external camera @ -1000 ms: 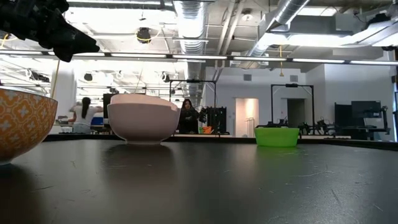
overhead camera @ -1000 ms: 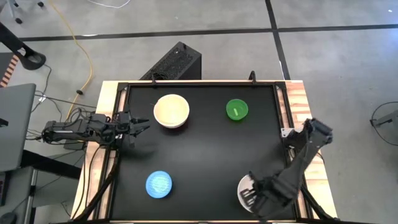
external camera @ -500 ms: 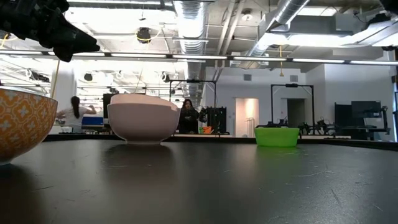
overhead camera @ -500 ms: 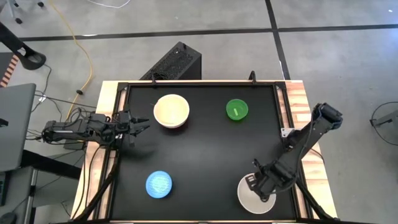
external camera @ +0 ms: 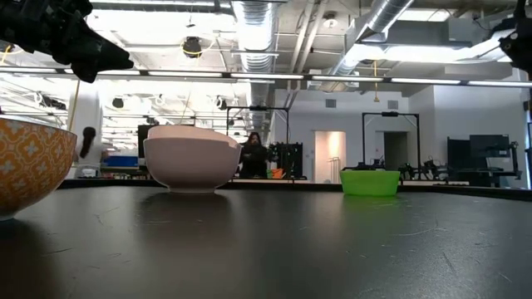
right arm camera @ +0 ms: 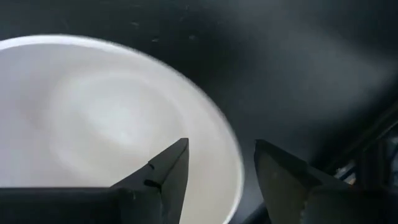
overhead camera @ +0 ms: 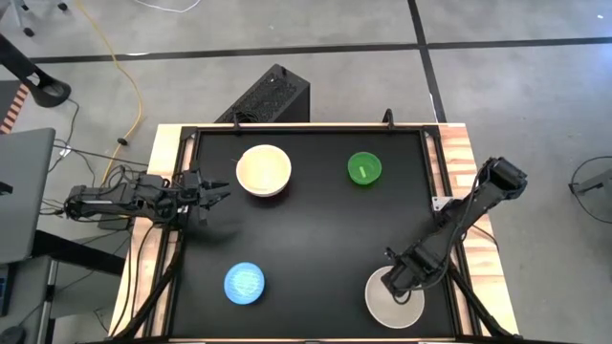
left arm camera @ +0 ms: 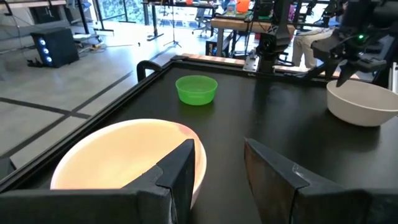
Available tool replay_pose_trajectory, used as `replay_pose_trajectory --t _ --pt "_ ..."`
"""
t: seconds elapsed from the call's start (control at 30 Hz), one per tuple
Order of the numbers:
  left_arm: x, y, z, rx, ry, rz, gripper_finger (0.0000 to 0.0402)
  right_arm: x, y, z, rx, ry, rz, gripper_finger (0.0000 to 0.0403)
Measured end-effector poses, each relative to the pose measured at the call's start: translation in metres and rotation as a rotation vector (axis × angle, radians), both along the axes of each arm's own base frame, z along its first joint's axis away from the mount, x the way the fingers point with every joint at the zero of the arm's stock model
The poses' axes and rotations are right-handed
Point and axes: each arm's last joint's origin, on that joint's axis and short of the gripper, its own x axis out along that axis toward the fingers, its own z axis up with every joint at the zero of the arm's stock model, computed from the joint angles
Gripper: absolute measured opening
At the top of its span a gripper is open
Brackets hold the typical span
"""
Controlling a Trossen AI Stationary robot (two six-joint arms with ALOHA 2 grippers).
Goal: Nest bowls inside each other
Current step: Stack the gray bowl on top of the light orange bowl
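Note:
A white bowl [overhead camera: 392,301] stands on its base at the table's near right. My right gripper [overhead camera: 403,281] hangs open over its far rim [right arm camera: 231,163], pointing down, one finger above the inside and one outside. I see no touch. A cream bowl [overhead camera: 263,168] sits inside a pale pink one [external camera: 191,162] at the far left. The green bowl [overhead camera: 364,168] stands at the far middle. The light blue bowl [overhead camera: 245,283] is at the near left. My left gripper [overhead camera: 216,192] waits open and level at the left edge, beside the cream bowl [left arm camera: 124,162].
A raised black frame [overhead camera: 428,153] runs around the dark table top. A black box [overhead camera: 271,96] and a yellow cable [overhead camera: 122,76] lie on the floor beyond the far edge. Bare table lies between the bowls in the middle [overhead camera: 316,239].
My right gripper has come down from over the white bowl's near part toward its far rim, and its wrist has tipped until it points down. The bowls have stayed where they were.

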Motion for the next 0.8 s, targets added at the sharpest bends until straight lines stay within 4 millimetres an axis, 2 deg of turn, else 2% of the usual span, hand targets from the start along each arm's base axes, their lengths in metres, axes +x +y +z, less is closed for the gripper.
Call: replay_pose_trajectory --t 0.37,0.47,0.67,0.8 --pt "0.000 0.000 0.000 0.000 0.001 0.007 0.0128 -0.002 -0.006 -0.026 0.038 -0.010 0.092 0.0188" --pt "0.000 0.000 0.000 0.000 0.000 0.007 0.0128 0.001 -0.009 -0.027 0.046 -0.025 0.122 0.0155" --pt "0.000 0.000 0.000 0.000 0.001 0.007 0.0128 0.010 -0.016 -0.024 0.087 -0.039 0.159 0.0025" --pt "0.000 0.000 0.000 0.000 0.001 0.007 0.0128 0.014 -0.030 -0.009 0.132 -0.078 0.124 0.0020"
